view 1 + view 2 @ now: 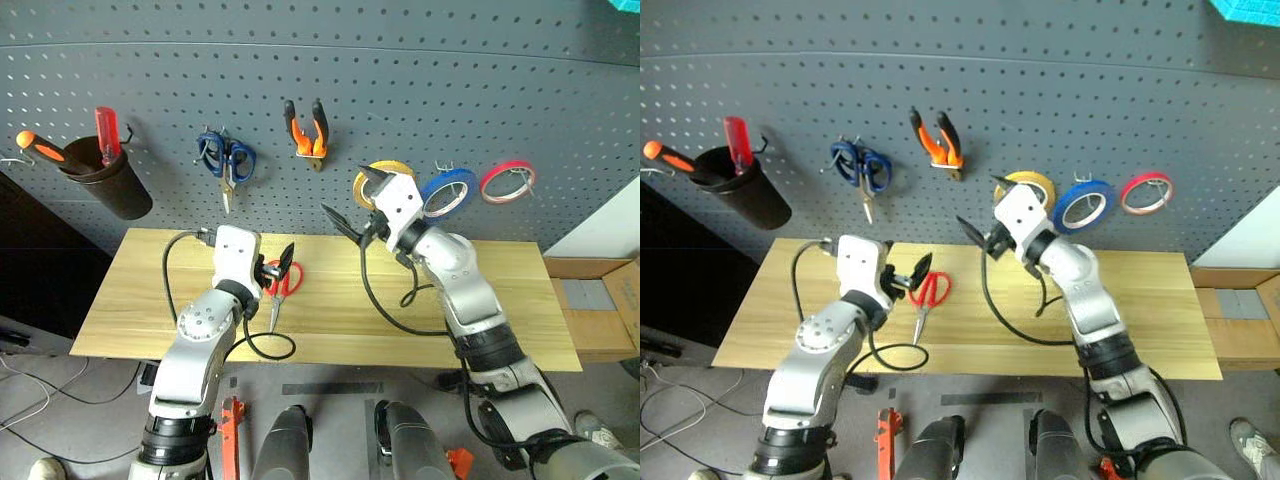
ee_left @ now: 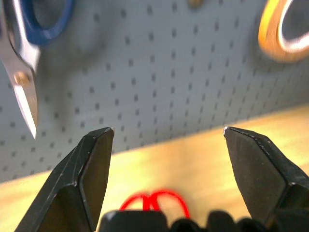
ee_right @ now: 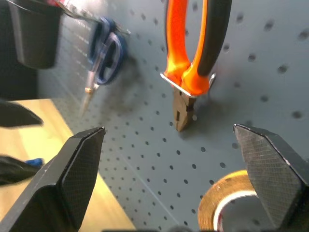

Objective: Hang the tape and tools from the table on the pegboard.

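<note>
A: Starting at the far left of the pegboard (image 1: 400, 70), what's hanging there?

B: A black cup (image 1: 108, 183) with an orange-handled screwdriver (image 1: 40, 150) and a red-handled screwdriver (image 1: 107, 135) standing in it. Next along, the blue-handled scissors (image 1: 227, 160) hang blades down, then the orange-and-black pliers (image 1: 307, 130) hang from a hook, nose down.

A: And lower, on the bench (image 1: 140, 300)?

B: The left claw (image 1: 275, 272) sits over the left half of the bench, its two black fingers spread wide with nothing between them. The red-handled scissors (image 1: 283, 285) lie flat on the wood right under and just beyond those fingers, blades pointing toward the near edge. In the left wrist view the red loops (image 2: 154, 205) peek out below the gap between the fingers.

A: Whether it touches the scissors?

B: It does not.

A: Moving right?

B: The right claw (image 1: 358, 200) is raised off the bench in front of the pegboard, fingers also wide apart and empty. The right wrist view looks between them at the pliers on their hook.

A: The tape?

B: The yellow-tan tape ring (image 1: 372, 180) hangs on the pegboard just behind the right claw, partly covered by it. Just right of it hangs a blue tape roll (image 1: 450, 192), then a red-pink tape roll (image 1: 507, 182).
</note>
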You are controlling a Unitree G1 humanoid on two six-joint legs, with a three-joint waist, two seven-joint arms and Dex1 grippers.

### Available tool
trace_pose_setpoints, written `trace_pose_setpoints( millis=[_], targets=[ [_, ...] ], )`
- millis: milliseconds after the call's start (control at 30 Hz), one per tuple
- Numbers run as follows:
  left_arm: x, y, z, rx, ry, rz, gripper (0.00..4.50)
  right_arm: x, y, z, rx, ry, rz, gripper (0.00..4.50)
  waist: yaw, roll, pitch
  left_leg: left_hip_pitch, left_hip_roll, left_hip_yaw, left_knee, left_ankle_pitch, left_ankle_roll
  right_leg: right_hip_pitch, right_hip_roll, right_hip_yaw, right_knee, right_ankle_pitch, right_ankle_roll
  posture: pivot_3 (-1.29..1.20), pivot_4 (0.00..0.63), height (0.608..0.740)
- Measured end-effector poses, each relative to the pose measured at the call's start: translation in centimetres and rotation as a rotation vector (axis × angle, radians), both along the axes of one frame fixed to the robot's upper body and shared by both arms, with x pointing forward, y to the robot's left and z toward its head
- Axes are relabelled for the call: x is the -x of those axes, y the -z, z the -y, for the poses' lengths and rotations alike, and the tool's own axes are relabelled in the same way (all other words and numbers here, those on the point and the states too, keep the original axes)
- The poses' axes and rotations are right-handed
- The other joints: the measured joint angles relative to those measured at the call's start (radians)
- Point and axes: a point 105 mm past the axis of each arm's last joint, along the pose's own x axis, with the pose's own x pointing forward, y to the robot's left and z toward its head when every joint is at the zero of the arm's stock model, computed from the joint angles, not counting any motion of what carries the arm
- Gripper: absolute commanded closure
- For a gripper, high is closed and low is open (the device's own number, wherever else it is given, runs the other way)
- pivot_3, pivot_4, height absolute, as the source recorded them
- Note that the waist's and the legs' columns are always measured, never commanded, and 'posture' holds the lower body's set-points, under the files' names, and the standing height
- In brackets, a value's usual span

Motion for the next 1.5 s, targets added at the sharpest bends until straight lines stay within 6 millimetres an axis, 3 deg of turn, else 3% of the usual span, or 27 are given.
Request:
trace_pose_setpoints(
  millis=[100, 233, 333, 467, 800, 1233, 1500],
  targets=[
    [0.4, 2.7, -0.8, -0.057, -0.063, -0.098, 0.58, 3.2, 3.3, 0.5, 0.086, -0.124, -0.072, 0.06, -0.006, -0.001, 0.003, 0.000, -0.001, 0.000, 0.001, 0.000, 0.000, 0.001, 0.000, 0.000, 0.000, 0.000, 0.001, 0.03, 0.305, 0.740],
    [1.7, 5.7, -1.5, -0.106, -0.118, -0.184, 0.58, 6.0, 6.7, 1.1, 0.186, -0.231, -0.116, 0.06, -0.020, -0.001, 0.019, 0.001, 0.000, 0.001, 0.005, 0.000, 0.000, 0.002, 0.000, 0.002, 0.000, -0.002, 0.006, -0.01, 0.335, 0.740],
    [3.4, 8.8, -2.2, -0.101, -0.180, -0.299, 0.58, 7.7, 8.1, 1.0, 0.233, -0.320, -0.108, 0.06, -0.039, -0.001, 0.031, 0.002, 0.000, 0.001, 0.005, 0.000, 0.001, 0.003, 0.000, 0.002, 0.001, -0.003, 0.006, -0.02, 0.351, 0.740],
    [4.1, 10.8, -2.6, -0.078, -0.216, -0.370, 0.58, 8.6, 9.2, 0.6, 0.258, -0.387, -0.114, 0.06, -0.040, -0.003, 0.049, 0.000, 0.000, 0.000, 0.008, 0.000, 0.001, 0.003, 0.000, 0.001, 0.002, -0.002, 0.007, -0.03, 0.371, 0.740],
    [2.0, 10.4, -3.8, -0.114, -0.220, -0.319, 0.58, 8.0, 9.4, -0.1, 0.271, -0.420, -0.091, 0.06, -0.038, 0.000, 0.075, 0.000, -0.001, 0.001, 0.011, 0.000, 0.001, 0.004, -0.001, 0.002, 0.002, -0.002, 0.008, -0.04, 0.406, 0.740],
    [-0.7, 9.7, -2.6, -0.081, -0.106, -0.313, 0.58, 7.4, 9.2, -0.3, 0.259, -0.406, -0.107, 0.06, -0.039, 0.005, 0.087, 0.001, -0.001, 0.001, 0.011, 0.000, 0.001, 0.005, -0.001, 0.002, 0.002, -0.001, 0.009, -0.04, 0.422, 0.740],
    [-1.0, 9.7, -2.2, -0.065, -0.073, -0.324, 3.09, 7.3, 8.9, -0.6, 0.251, -0.410, -0.096, 0.00, -0.041, 0.006, 0.096, 0.001, -0.001, 0.001, 0.011, 0.000, 0.001, 0.006, -0.001, 0.002, 0.001, -0.001, 0.009, -0.05, 0.424, 0.740]
  ],
)
